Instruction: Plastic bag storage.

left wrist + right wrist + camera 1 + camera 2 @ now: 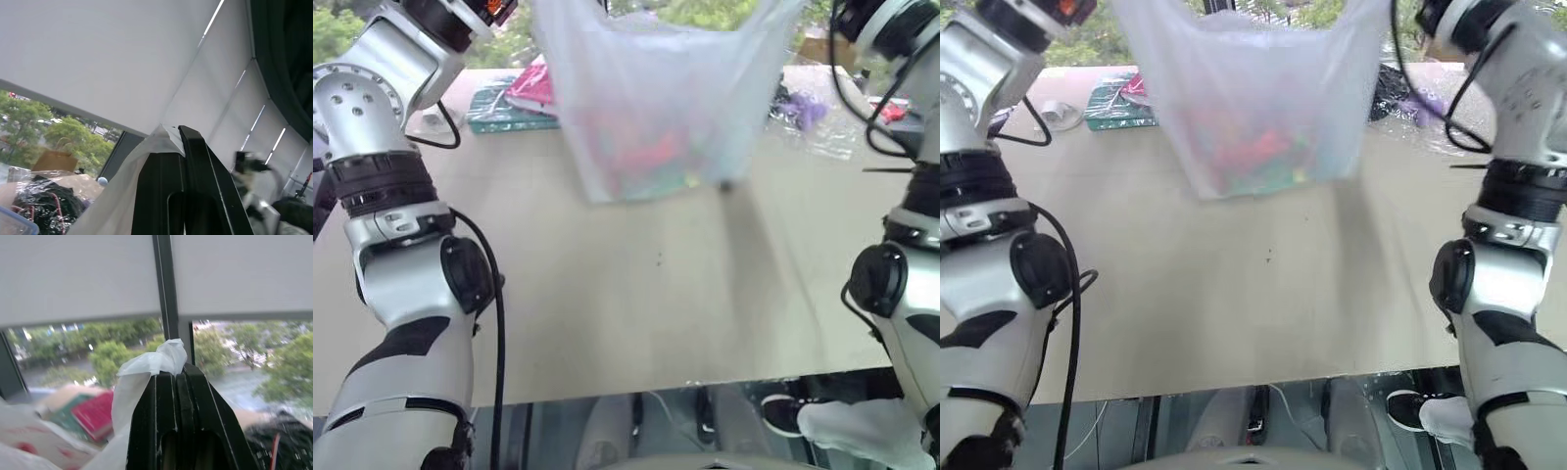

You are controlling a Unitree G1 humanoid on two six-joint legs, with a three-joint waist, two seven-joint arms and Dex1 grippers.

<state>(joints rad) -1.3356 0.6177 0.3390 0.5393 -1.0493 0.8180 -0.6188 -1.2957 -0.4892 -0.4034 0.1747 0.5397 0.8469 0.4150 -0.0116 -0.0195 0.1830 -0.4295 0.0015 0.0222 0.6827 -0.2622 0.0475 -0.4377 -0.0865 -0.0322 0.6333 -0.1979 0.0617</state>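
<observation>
The near stretch of the pale surface [636, 323] lies bare. Farther back, the plastic bag [651, 108] hangs above the surface, stretched wide between the two raised arms, red print showing through its lower part. The left tool [182, 142] is clenched on one top corner of the bag, the right tool [177, 374] on the other. At the far left edge lies a green and pink book [514, 98]; far right, clear crinkled plastic [822, 122].

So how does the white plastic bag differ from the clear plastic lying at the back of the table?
The plastic bag hangs lifted above the table; the clear plastic lies flat on it. The plastic bag is milky white with red print; the clear plastic is see-through over a purple piece. The plastic bag looks far bigger. Both are thin.
</observation>
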